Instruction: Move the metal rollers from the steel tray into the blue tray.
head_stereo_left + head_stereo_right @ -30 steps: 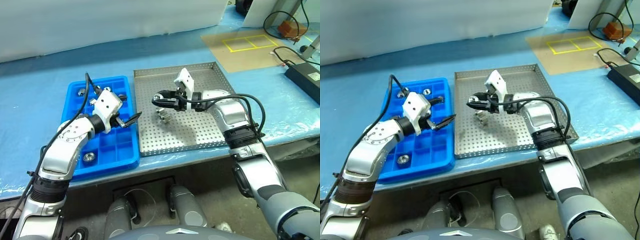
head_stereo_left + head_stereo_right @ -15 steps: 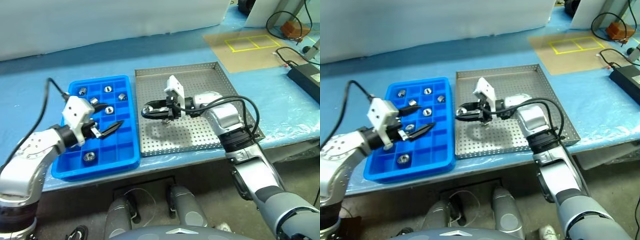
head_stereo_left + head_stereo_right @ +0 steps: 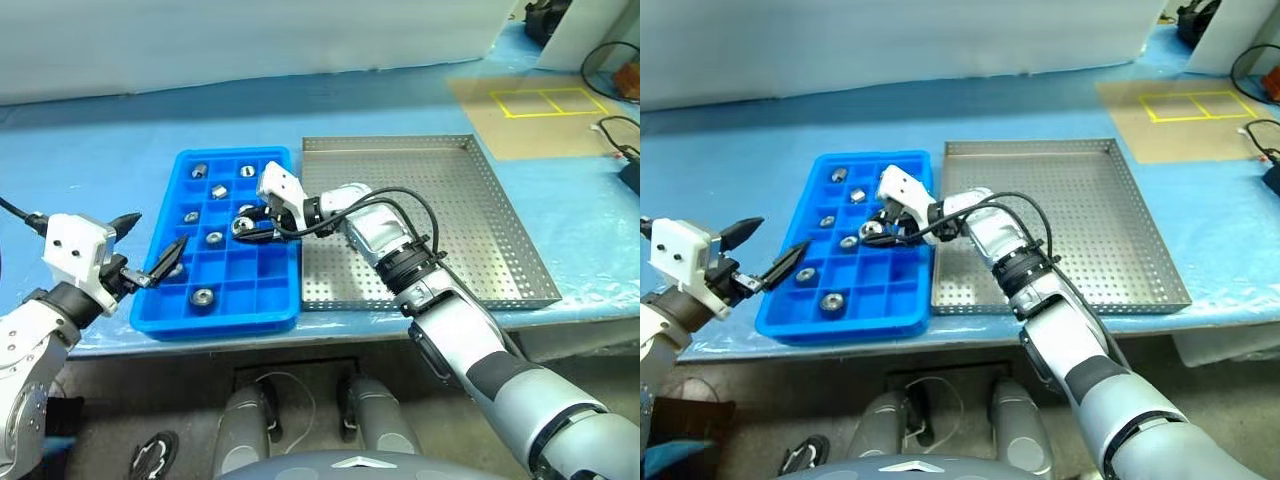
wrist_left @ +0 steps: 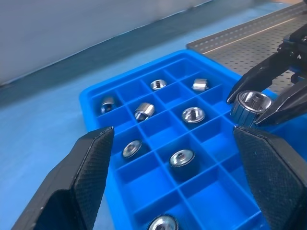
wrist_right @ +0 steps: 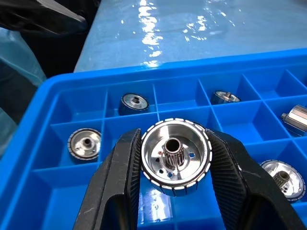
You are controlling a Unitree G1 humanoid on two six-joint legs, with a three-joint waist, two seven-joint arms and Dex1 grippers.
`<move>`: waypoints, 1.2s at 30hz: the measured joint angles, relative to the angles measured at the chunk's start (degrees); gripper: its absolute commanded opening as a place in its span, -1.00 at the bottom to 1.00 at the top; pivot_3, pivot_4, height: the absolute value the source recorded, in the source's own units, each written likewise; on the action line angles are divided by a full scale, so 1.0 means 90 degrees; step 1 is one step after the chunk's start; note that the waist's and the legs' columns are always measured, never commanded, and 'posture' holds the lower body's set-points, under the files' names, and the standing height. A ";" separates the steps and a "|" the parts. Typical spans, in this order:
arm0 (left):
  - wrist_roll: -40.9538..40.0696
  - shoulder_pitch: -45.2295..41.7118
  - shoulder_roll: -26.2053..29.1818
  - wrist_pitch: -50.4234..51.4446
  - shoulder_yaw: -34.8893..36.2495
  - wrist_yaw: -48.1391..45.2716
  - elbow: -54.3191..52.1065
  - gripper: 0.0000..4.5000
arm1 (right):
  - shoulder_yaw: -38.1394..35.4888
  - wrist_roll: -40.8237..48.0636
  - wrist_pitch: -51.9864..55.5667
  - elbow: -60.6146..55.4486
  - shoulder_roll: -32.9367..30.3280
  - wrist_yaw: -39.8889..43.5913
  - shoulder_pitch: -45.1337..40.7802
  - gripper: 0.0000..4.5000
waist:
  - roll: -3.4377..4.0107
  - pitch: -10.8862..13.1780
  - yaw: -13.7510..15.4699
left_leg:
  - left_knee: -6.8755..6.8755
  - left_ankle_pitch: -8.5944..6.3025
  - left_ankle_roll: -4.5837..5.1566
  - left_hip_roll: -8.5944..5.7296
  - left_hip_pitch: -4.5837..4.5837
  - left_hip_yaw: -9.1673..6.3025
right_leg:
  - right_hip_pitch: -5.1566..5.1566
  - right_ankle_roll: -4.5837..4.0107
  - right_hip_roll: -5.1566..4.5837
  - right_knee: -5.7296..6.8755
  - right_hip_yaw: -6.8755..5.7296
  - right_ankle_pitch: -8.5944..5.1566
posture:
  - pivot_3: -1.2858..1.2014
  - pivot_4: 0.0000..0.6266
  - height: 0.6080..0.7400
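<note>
1. Your right gripper (image 3: 243,226) pinches one metal roller (image 5: 174,155) over the blue tray (image 3: 268,310), near its side facing the steel tray (image 3: 480,230).
2. Your left gripper (image 3: 150,247) hangs spread wide, off the blue tray's outer edge.
3. Nine rollers (image 3: 203,297) sit in blue tray compartments.

Nine metal rollers (image 3: 203,296) are sitting in the blue tray (image 3: 283,315), a tenth is hanging above it, and none are lying in the steel tray (image 3: 470,215).
</note>
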 measured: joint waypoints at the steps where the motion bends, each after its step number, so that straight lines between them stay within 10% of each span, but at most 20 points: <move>1: -0.0001 0.0071 -0.0038 -0.0004 0.0023 0.0042 -0.0034 0.86 | -0.0007 -0.0029 -0.0083 0.0106 -0.0001 -0.0020 -0.0026 -0.27 | 0.0000 0.0000 0.0038 | -0.0004 0.0001 -0.0002 0.0000 0.0000 0.0001 | -0.0001 0.0000 0.0000 -0.0001 0.0001 0.0000 | -0.16 -0.52 1.00; 22: -0.0028 -0.0326 0.0059 0.0026 -0.0734 0.0273 -0.0148 0.86 | -0.0229 -0.0601 -0.0833 0.0562 -0.0427 -0.0084 0.0007 -0.27 | -0.0003 -0.0001 0.0085 | -0.0031 0.0014 -0.0023 0.0001 0.0022 0.0008 | -0.0003 -0.0009 0.0008 0.0005 0.0012 -0.0004 | -0.22 -0.52 1.00; 28: -0.0030 -0.0352 0.0100 0.0031 -0.0808 0.0261 -0.0020 0.86 | -0.0211 -0.0741 -0.1031 0.0639 -0.0401 -0.0222 0.0114 0.61 | -0.0003 -0.0002 0.0093 | -0.0032 0.0014 -0.0023 0.0000 0.0022 0.0009 | -0.0001 -0.0010 0.0008 0.0004 0.0012 -0.0005 | -0.23 -0.52 1.00; 36: -0.0051 -0.0866 0.0188 0.0037 -0.1150 0.0164 0.0187 0.86 | -0.0644 -0.0331 -0.0485 -0.0261 -0.0851 0.0198 0.0137 0.61 | -0.0004 -0.0002 0.0090 | -0.0032 0.0017 -0.0028 0.0000 0.0030 0.0009 | 0.0004 -0.0010 0.0008 0.0008 0.0013 -0.0005 | -0.29 -0.52 1.00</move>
